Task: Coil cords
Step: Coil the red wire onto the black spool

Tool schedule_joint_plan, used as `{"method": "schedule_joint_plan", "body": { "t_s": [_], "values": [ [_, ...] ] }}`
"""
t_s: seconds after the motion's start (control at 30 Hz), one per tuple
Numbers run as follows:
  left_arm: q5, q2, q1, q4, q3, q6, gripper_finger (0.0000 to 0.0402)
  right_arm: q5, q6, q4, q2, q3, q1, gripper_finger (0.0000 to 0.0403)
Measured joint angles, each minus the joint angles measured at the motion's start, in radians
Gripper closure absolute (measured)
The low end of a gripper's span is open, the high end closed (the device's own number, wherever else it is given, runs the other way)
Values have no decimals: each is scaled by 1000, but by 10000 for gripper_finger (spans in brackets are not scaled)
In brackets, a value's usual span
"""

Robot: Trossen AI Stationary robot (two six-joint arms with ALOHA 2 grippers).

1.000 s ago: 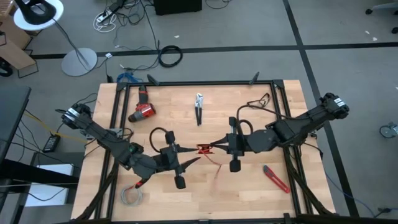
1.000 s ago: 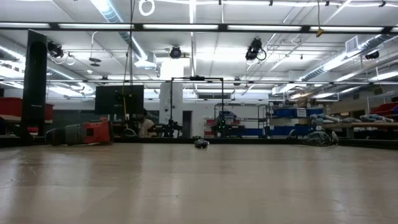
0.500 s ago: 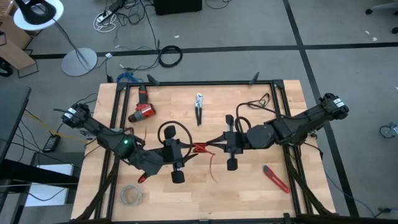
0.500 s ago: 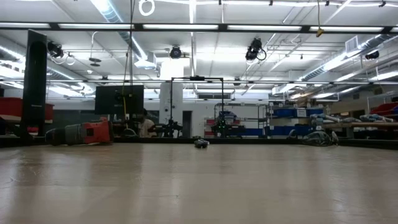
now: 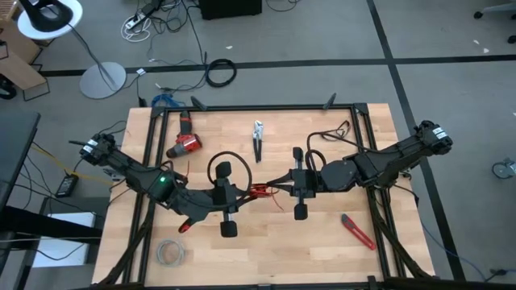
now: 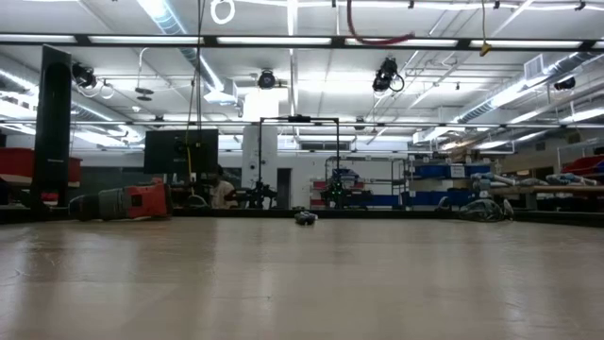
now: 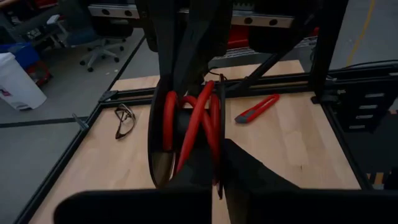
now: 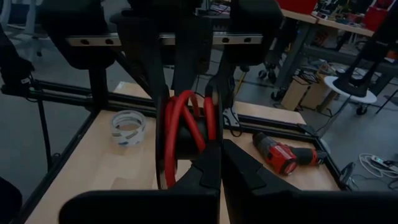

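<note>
Over the middle of the wooden table (image 5: pixel 322 258), the left gripper (image 5: pixel 247 194) and the right gripper (image 5: pixel 272 192) met nose to nose, with the red wire (image 5: pixel 260 192) bunched in small loops between them, lifted clear of the tabletop. A loose tail of it hung down to the right of the bundle. The left gripper's fingers (image 7: pixel 186 56) were pinched narrow on the loops, and the right gripper's fingers (image 8: pixel 193 50) were closed tight on the same bundle from the other side.

Done well, the step in hand called for one gripper to hold the finished turns steady while the other drew the free tail around, without letting the turns spring apart. A wire this thin would likely slip from a loose pinch, so a regrip should come only while the other side held firm.

The high view alone showed the whole layout: a red drill (image 5: pixel 185 143) at the far left, pliers (image 5: pixel 257 138) at the far middle, a pale wire bundle (image 5: pixel 169 253) at the near left and a red-handled cutter (image 5: pixel 357 231) at the near right. Only the wrist views showed the separate red turns crossing between the fingers. The low view showed bare tabletop, the drill at its far edge, and just a red arc at the very top.
</note>
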Motion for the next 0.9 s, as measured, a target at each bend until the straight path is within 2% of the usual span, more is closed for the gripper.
{"method": "schedule_joint_plan", "body": {
  "t_s": [0.2,0.37,0.57,0.73,0.9],
  "values": [
    [21,-1,1,-8,0,-14,392,-3,-9,0,0,0,-3,395],
    [57,-1,2,-89,0,-105,396,-3,-92,61,0,0,25,368],
    [92,-10,2,-167,0,-204,396,58,-159,110,-1,0,55,337],
    [86,-33,3,-241,0,-281,396,57,-124,91,0,0,66,325],
    [69,-63,3,-189,0,-267,396,56,-48,33,0,0,67,324]
  ]
}}
